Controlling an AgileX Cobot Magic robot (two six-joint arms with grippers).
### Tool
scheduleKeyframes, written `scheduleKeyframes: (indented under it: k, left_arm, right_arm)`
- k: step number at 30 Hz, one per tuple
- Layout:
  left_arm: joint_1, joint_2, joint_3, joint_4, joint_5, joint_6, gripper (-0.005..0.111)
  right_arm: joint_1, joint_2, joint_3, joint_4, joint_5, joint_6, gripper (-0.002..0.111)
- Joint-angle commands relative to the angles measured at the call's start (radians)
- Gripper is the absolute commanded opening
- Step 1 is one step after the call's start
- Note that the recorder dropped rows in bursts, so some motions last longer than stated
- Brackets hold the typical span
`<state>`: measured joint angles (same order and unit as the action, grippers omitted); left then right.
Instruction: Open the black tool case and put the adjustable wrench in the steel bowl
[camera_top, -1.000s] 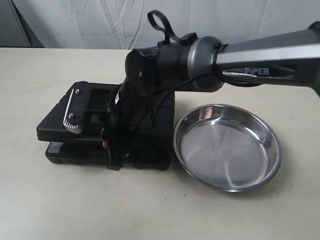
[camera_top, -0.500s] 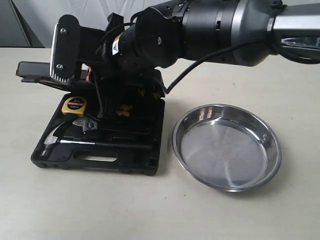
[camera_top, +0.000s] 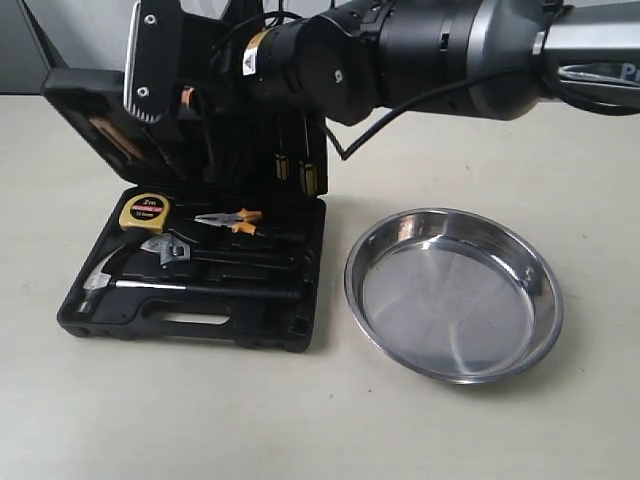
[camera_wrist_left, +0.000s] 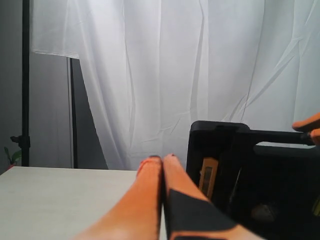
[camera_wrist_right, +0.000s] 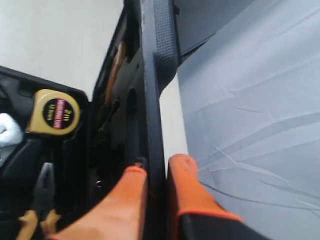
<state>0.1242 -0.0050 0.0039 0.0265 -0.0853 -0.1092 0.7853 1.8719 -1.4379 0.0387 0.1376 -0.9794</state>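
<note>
Now the right gripper (camera_wrist_right: 155, 167) pinches the raised lid (camera_wrist_right: 152, 50). The wrench (camera_top: 178, 252) lies below it in the case (camera_top: 200, 325), handle toward the bowl (camera_top: 455, 300). The left gripper (camera_wrist_left: 162, 159), pressed together on nothing, seems farther.

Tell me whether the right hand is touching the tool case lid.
Touching. In the right wrist view the right hand pinches the lid at its edge, one orange finger pressed against each face.

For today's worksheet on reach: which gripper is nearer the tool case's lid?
Right. The right gripper pinches the lid edge; the left gripper hovers apart from it.
</note>
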Motion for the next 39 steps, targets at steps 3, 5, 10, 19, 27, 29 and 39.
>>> scheduleKeyframes:
  k: [3,5,10,19,27,29,39]
  left_arm:
    - [-0.008,0.005,-0.004,0.002,-0.005,-0.002,0.000]
    - [-0.008,0.005,-0.004,0.002,-0.005,-0.002,0.000]
    - [-0.008,0.005,-0.004,0.002,-0.005,-0.002,0.000]
    - [-0.008,0.005,-0.004,0.002,-0.005,-0.002,0.000]
    - [-0.008,0.005,-0.004,0.002,-0.005,-0.002,0.000]
    - [-0.008,0.005,-0.004,0.002,-0.005,-0.002,0.000]
    - [-0.008,0.005,-0.004,0.002,-0.005,-0.002,0.000]
  right_arm:
    - [-0.084,0.041,-0.006,-0.011,-0.088,-0.007,-0.001]
    - [-0.107,0.056,-0.006,-0.011,-0.095,-0.007,-0.001]
    - [-0.158,0.108,-0.006,0.000,-0.118,-0.007,-0.001]
    - [-0.226,0.171,-0.006,0.064,-0.126,-0.003,0.030]
    - [-0.236,0.167,-0.006,0.271,-0.138,-0.003,0.062]
    - [-0.236,0.160,-0.006,0.354,-0.107,-0.003,0.059]
    - [-0.212,0.136,-0.069,0.461,0.562,0.270,0.000]
